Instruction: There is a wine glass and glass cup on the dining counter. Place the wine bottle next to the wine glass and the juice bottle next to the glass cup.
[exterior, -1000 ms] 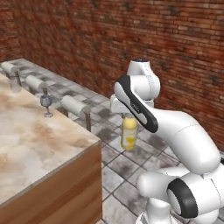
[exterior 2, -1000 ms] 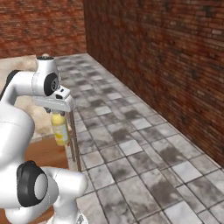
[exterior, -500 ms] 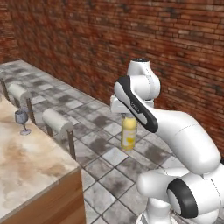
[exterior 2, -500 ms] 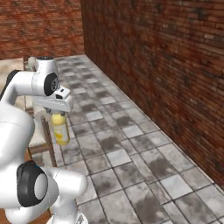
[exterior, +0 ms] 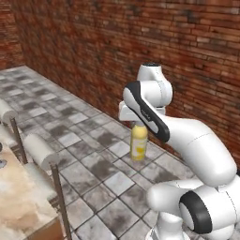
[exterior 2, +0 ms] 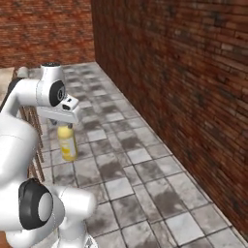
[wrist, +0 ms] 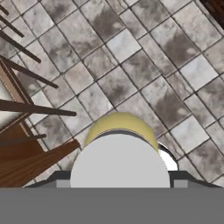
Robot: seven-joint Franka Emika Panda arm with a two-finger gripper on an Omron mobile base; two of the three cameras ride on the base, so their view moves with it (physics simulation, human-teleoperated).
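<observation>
over the grey tiled floor, beside the brick wall, the gripper (exterior: 137,123) hangs with the juice bottle (exterior: 138,142) clamped by its neck, the yellow body dangling upright below the hand. from the hand's own camera the grey cap (wrist: 120,160) sits right up close, squarely in the middle, so the hold looks centred. the dining counter (exterior: 16,206) shows just its corner at the lower left, with the padded stools (exterior: 41,150) along its edge, well apart from the bottle. this looks like the carry toward the glass cup. to do it well i'd keep the bottle upright and high enough to pass over the stool backs, and swing it slowly so it doesn't slip in the fingers.
</observation>
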